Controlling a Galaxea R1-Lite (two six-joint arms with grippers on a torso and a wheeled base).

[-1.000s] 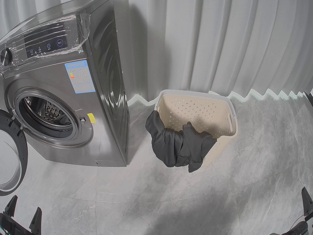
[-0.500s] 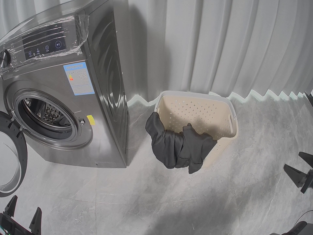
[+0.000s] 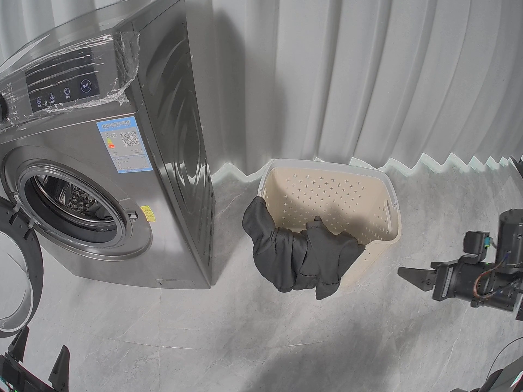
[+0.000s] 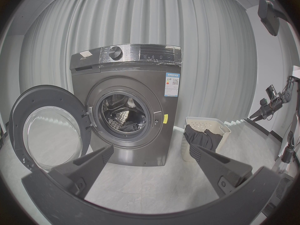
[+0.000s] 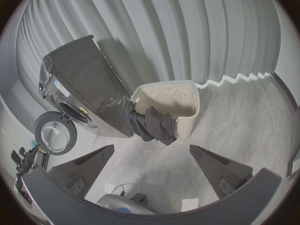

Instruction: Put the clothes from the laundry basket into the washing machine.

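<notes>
One, perhaps two, limp dark garments [image 3: 299, 257] draped over perforated cream basket [image 3: 327, 163] rim.

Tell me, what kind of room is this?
Most likely a laundry corner, perhaps a staged one. A washing machine stands with its round door open, a laundry basket beside it has dark clothes draped over its rim, and white curtains hang behind.
</notes>
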